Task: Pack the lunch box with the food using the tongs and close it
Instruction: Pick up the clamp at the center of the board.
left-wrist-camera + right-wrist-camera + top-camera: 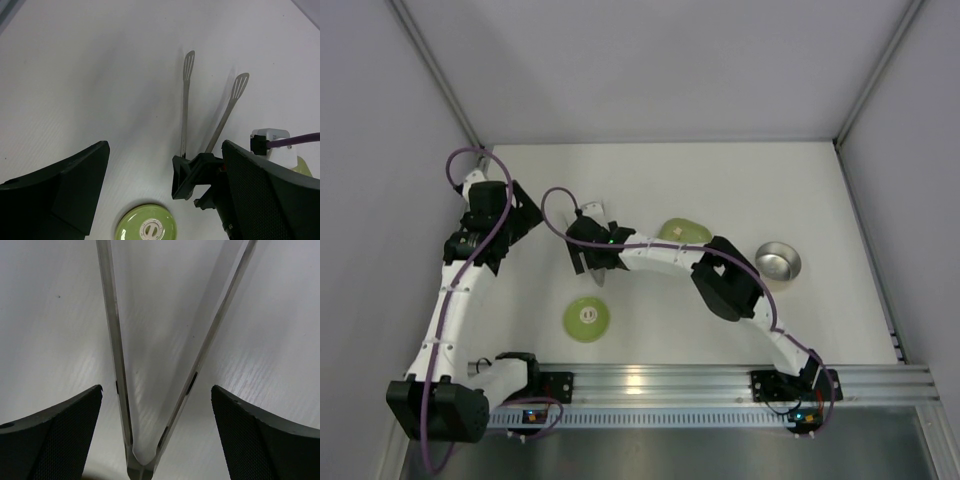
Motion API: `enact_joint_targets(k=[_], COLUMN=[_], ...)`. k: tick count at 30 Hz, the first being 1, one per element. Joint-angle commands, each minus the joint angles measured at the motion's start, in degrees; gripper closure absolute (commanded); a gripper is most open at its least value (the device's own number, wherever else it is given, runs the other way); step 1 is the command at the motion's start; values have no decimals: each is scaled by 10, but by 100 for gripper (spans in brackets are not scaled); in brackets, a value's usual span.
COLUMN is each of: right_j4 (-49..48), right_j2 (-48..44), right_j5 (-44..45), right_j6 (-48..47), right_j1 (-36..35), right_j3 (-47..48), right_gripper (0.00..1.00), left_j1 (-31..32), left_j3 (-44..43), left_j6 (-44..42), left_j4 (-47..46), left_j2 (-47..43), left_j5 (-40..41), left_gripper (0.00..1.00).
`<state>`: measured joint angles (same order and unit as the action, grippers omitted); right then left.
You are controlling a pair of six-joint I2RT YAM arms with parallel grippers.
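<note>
The silver tongs [185, 107] lie flat on the white table, their slotted tips pointing away from the left wrist camera. My right gripper [156, 387] hangs over the joined end of the tongs [119, 365]. It is open, with both fingers clear of the two arms. In the top view my right gripper [592, 268] is at mid-table and covers the tongs. My left gripper [166, 145] is open and holds nothing; it is at the far left [525, 218]. The steel lunch box [778, 262] stands at the right. Its green lid [587, 320] lies near the front. No food shows.
A light-green rounded-square dish [683, 232] sits just behind the right forearm, between the gripper and the lunch box. White walls enclose the table on three sides. The aluminium base rail [720, 382] runs along the near edge.
</note>
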<state>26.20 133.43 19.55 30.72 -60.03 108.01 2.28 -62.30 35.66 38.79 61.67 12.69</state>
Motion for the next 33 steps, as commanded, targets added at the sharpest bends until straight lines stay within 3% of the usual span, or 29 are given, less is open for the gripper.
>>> enact_joint_targets(k=[1,18,31,33], right_j4=[0,14,-5,-13], right_j2=[13,57,47,37], right_j5=[21,67,102,106], right_j6=[6,15,18,16], right_j1=[-15,-20,-22,-20], right_j3=[36,50,4,-9], right_gripper=[11,19,45,45], left_j1=[-4,-4,-4,-4], left_j3=[3,11,17,17], left_j6=[0,0,-2,-2], left_j4=[-33,-36,-42,-42], left_j2=[-8,-10,-11,-12], left_j5=[-7,-20,-27,-28], left_gripper=[1,1,1,1])
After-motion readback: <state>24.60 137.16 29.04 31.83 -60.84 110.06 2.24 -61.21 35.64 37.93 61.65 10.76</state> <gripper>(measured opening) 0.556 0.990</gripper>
